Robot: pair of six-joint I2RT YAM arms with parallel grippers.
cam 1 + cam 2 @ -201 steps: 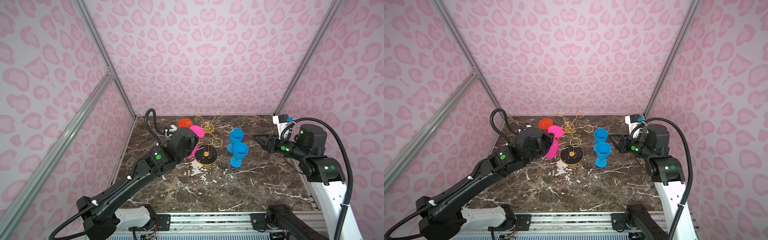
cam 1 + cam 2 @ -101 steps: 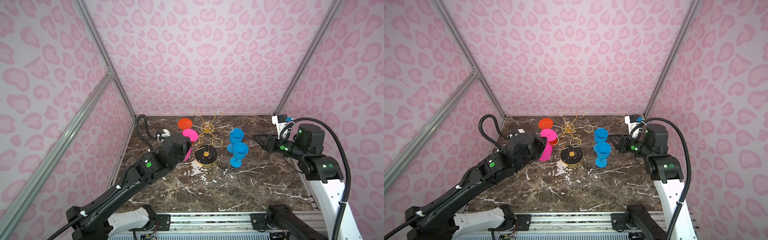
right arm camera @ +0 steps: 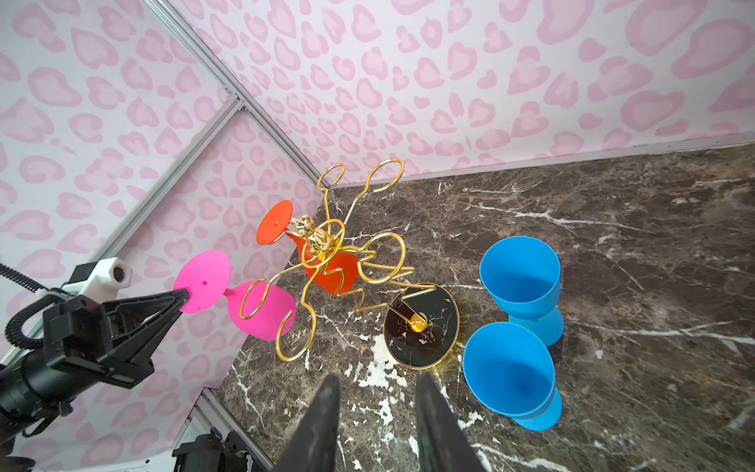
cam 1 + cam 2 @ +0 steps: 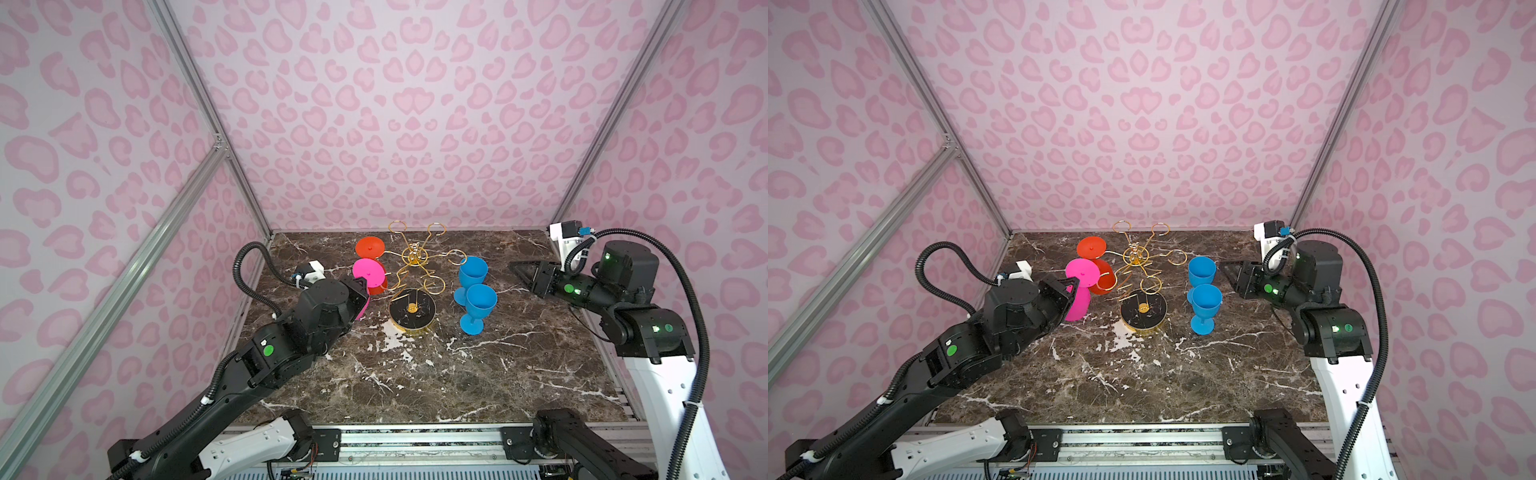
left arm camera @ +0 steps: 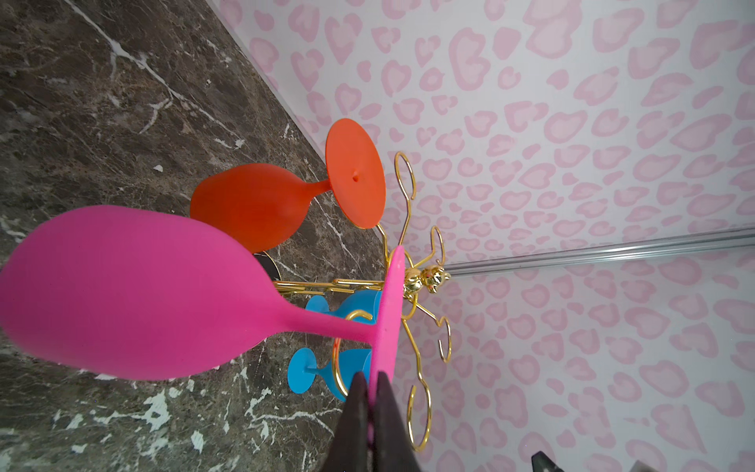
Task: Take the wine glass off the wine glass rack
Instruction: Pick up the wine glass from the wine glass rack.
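The gold wire wine glass rack (image 4: 415,257) (image 4: 1136,254) (image 3: 314,241) stands at the back middle on its round black base (image 4: 412,311). A pink wine glass (image 4: 368,272) (image 4: 1082,272) (image 5: 122,286) (image 3: 203,282) hangs upside down at the rack's left side. My left gripper (image 4: 361,287) (image 4: 1073,284) (image 5: 371,380) (image 3: 184,295) is shut on the rim of its foot. In the right wrist view its stem shows just outside the nearest loop. An orange wine glass (image 4: 370,248) (image 5: 253,204) hangs on the rack behind it. My right gripper (image 4: 515,268) (image 3: 376,378) stands open and empty, right of the rack.
Two blue glasses (image 4: 481,299) (image 4: 473,270) (image 3: 506,367) stand upright on the marble table (image 4: 415,374) between the rack and my right gripper. Pink patterned walls close in the back and both sides, with a metal post (image 4: 232,166) at the left.
My left arm has drawn back to the left and toward the front, carrying the pink wine glass away from the rack's post. The right arm has hardly moved.
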